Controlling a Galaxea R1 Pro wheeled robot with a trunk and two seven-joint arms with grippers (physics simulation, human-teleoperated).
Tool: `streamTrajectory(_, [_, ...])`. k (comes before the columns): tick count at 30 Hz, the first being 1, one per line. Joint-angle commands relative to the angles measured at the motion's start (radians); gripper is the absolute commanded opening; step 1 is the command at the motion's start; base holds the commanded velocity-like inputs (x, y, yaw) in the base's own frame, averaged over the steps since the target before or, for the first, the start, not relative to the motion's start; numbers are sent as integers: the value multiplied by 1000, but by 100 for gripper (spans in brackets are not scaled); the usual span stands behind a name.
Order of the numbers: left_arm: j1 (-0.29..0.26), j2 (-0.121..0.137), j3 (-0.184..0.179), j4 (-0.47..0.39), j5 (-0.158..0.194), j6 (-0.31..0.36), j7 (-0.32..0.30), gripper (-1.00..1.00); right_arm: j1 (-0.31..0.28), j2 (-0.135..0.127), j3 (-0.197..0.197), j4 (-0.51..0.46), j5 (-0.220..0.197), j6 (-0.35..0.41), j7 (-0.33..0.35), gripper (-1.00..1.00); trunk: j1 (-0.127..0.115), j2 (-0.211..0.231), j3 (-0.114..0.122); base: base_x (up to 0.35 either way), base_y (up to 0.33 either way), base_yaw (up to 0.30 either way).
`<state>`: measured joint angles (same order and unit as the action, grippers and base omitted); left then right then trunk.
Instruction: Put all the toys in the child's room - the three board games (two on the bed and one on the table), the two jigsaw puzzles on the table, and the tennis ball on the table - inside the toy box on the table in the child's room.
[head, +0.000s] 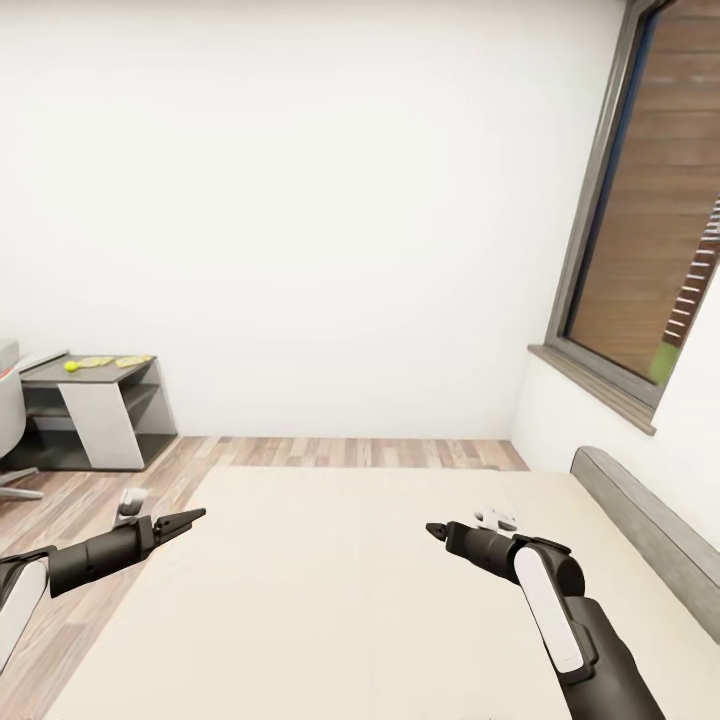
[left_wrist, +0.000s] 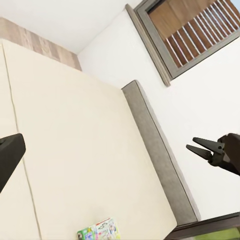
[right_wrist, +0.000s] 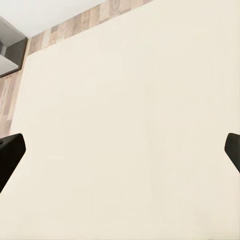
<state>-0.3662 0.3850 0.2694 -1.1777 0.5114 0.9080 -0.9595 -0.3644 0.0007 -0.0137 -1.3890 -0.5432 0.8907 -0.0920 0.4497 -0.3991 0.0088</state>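
Observation:
Both arms reach out over the bed (head: 330, 600) and its plain beige cover. My left gripper (head: 195, 517) hangs open near the bed's left edge, holding nothing. My right gripper (head: 432, 528) is open too, over the middle of the cover, and its fingers (right_wrist: 10, 155) stand wide apart. One board game (left_wrist: 99, 231), a flat box with a bright printed cover, lies on the bed near the grey headboard (left_wrist: 155, 150). Far off on the table (head: 110, 375) sit the tennis ball (head: 71, 366) and two jigsaw puzzles (head: 95, 362) (head: 133, 360). The toy box is out of view.
The grey headboard (head: 650, 530) runs along the bed's right side below a tall grey-framed window (head: 650, 220). Wood plank floor (head: 350, 452) lies between the bed and the white wall. A grey chair (head: 10, 420) stands by the table at the far left.

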Motion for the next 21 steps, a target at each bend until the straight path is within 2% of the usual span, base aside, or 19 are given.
streamTrajectory(1, [0,0,1,0,1,5,-2,100,0,0,0,-1,-11,4,-10,100,0,-1,-2,0,0,0])
streamTrajectory(21, [0,0,1,1,1,5,-3,100,-2,-5,-2,18,-10,4,-14,100,0,-1,-35,0,0,0])
